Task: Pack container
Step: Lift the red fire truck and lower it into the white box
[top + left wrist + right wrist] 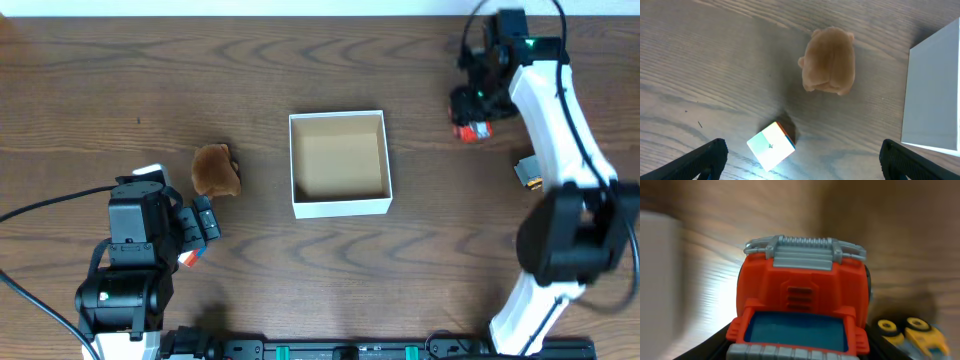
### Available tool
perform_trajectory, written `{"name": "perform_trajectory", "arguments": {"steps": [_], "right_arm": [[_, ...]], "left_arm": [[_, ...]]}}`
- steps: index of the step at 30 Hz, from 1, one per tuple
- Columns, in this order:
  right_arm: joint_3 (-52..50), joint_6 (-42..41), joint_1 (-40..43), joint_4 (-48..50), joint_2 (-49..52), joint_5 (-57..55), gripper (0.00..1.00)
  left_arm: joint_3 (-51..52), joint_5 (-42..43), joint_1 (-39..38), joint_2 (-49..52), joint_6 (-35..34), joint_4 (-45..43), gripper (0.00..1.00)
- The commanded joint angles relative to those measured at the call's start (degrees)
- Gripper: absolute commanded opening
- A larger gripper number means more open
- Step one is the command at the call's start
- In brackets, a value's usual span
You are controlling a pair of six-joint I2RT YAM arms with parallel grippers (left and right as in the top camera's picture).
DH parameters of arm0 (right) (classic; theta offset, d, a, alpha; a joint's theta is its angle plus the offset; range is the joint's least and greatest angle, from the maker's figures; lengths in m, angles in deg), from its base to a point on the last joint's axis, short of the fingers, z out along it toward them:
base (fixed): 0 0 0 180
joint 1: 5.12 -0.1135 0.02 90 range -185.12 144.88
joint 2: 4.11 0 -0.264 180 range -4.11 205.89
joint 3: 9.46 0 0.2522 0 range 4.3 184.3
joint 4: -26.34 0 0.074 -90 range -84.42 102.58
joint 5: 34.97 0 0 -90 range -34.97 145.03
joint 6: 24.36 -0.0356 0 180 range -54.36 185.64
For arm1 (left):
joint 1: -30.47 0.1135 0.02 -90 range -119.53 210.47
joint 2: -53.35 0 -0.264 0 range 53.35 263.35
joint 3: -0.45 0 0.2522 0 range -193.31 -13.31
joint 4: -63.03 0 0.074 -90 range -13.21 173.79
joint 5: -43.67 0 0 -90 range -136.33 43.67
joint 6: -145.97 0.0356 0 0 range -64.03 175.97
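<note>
Right gripper point(470, 112) grips the red truck point(802, 295), left gripper point(802, 160) gapes empty; we advise clearing the container point(340, 207) wall before release.

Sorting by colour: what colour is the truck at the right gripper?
Orange-red truck, grey grille; right wrist view.

The dark wood-grain surface point(330, 285) carries the open container point(340, 207) near its middle. Left of the container lies a brown plush toy point(214, 170). Further left and nearer the front sits a small multicoloured cube point(771, 146), and well to the right a yellow-and-grey toy vehicle point(527, 171).
</note>
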Motion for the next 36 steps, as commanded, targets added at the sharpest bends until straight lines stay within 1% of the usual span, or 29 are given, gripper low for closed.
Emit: {"name": "perform_trajectory", "arguments": {"steps": [1, 6, 7, 11, 14, 17, 21, 25, 30, 36], "right_arm": [[2.01, -12.87, -6.54, -0.13, -8.39, -4.96, 0.01], [1.99, -25.0, -17.0, -0.15, -14.73, -7.69, 0.01], [1.99, -28.83, -19.91, -0.52, -15.37, -8.07, 0.01], [1.64, -38.4, -27.52, -1.27, -15.15, -8.31, 0.01], [0.44, -43.21, -31.12, -0.63, -14.23, -8.68, 0.01], [-1.16, -43.98, -33.46, 1.44, -12.39, -8.44, 0.01], [-2.6, -45.07, -34.62, 2.54, -9.05, -8.39, 0.01], [-2.67, -45.03, -34.62, 2.47, -4.98, -6.43, 0.01], [-2.69, -44.81, -34.21, 2.4, -0.17, -6.73, 0.01], [-2.67, -42.29, -31.21, 3.58, 5.25, -6.49, 0.01]], "left_arm": [[-1.33, -0.7, 0.33, 0.0, -0.76, 0.0, 0.98], [-1.31, -0.7, 0.33, 0.0, -0.74, 0.04, 0.98], [-1.31, -0.7, 0.33, 0.0, -0.76, 0.04, 0.98], [-1.31, -0.7, 0.33, 0.0, -0.76, 0.04, 0.98], [-1.31, -0.7, 0.33, 0.0, -0.74, 0.24, 0.98], [-1.31, -0.7, 0.33, 0.0, -0.76, 0.31, 0.98], [-1.31, -0.68, 0.33, 0.0, -0.76, 0.52, 0.98], [-1.31, -0.68, 0.33, 0.0, -0.76, 0.9, 0.98], [-1.31, -0.68, 0.33, 0.0, -0.76, 0.94, 0.98], [-1.31, -0.68, 0.33, 0.0, -0.76, 0.94, 0.98]]}}
